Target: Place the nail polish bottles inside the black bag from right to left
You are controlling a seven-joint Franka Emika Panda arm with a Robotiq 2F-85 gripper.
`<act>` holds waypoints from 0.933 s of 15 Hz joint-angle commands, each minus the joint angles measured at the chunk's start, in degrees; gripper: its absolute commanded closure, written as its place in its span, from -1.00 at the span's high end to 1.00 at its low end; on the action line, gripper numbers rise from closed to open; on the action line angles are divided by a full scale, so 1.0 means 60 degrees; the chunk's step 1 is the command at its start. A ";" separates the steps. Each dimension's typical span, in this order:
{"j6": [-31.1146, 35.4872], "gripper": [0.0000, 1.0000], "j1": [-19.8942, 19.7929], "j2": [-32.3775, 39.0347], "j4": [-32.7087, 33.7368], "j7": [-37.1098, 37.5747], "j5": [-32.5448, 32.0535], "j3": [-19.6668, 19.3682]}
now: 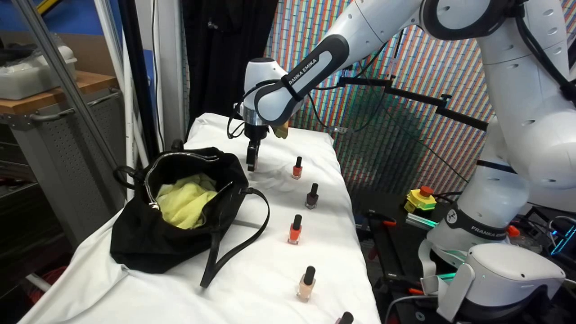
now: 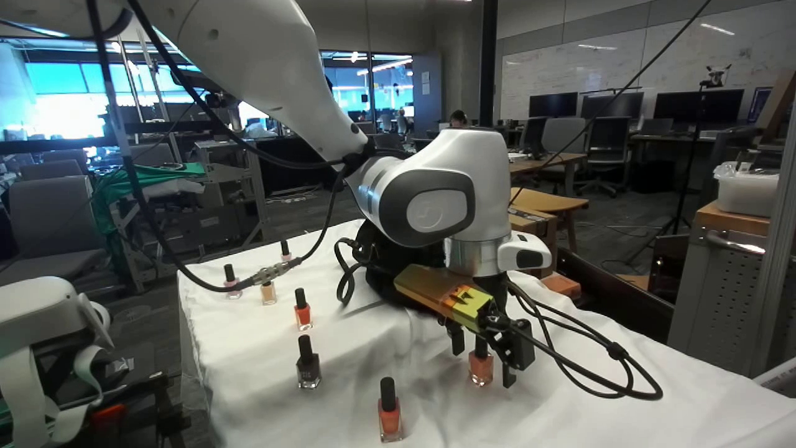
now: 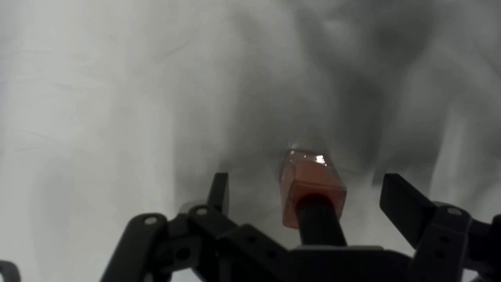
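My gripper (image 3: 308,192) points down over the cloth with its jaws wide apart. Between them, touching neither finger, a coral nail polish bottle (image 3: 313,176) stands upright; its cap top is hidden by the gripper's body. An exterior view shows that same bottle (image 2: 481,369) at the fingers. Other upright bottles form a loose row: a red-orange one (image 1: 297,171), a dark one (image 1: 311,200), an orange one (image 1: 294,233) and a peach one (image 1: 305,288), with more beyond. The black bag (image 1: 148,243) lies with its mouth open, yellow-green cloth (image 1: 186,202) showing inside.
A white cloth (image 1: 265,288) with wrinkles covers the table. The bag's strap (image 1: 243,247) loops out toward the row of bottles. A cable (image 2: 584,367) hangs in a loop beside the gripper. A headset (image 1: 508,279) rests near the robot's base.
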 commanded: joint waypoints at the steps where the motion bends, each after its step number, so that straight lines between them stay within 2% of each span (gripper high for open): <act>1: -0.0412 1.00 -0.0180 0.0342 0.0608 -0.0107 0.0144 0.0162; 14: -0.1172 1.00 -0.0202 0.0266 0.0730 -0.0367 0.0153 0.0253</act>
